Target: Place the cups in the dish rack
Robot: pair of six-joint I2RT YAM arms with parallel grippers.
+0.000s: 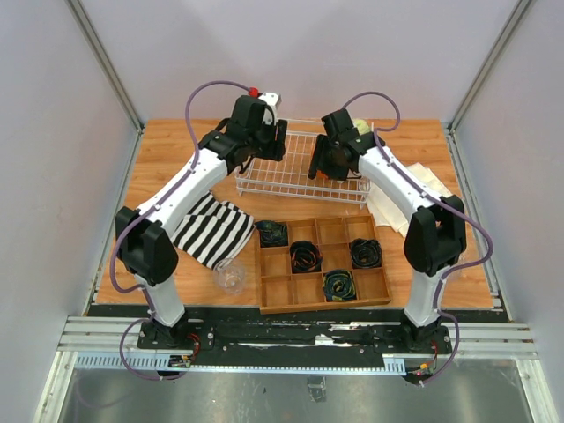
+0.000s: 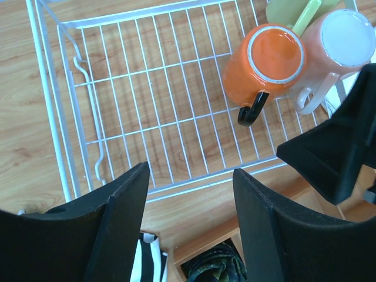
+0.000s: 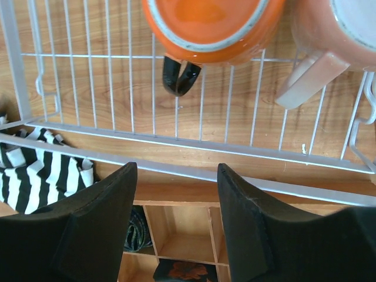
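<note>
The white wire dish rack (image 1: 291, 172) stands at the back middle of the table. In the left wrist view an orange mug (image 2: 267, 61) with a dark handle stands upside down in the rack's (image 2: 147, 106) right end. Beside it are a white-pink mug (image 2: 341, 44) and a pale yellow-green mug (image 2: 288, 12). The right wrist view shows the orange mug (image 3: 211, 23) and the white-pink mug (image 3: 326, 35) too. One clear tumbler (image 1: 229, 276) stands on the table near the front left. My left gripper (image 2: 191, 171) hovers open and empty over the rack's near rail. My right gripper (image 3: 176, 170) is open and empty just in front of the orange mug.
A wooden compartment tray (image 1: 322, 264) with black cables lies in front of the rack. A black-and-white striped cloth (image 1: 211, 227) lies to its left, beside the tumbler. A pale cloth (image 1: 414, 189) lies at the right. Both grippers (image 1: 264, 145) (image 1: 328, 167) are close together over the rack.
</note>
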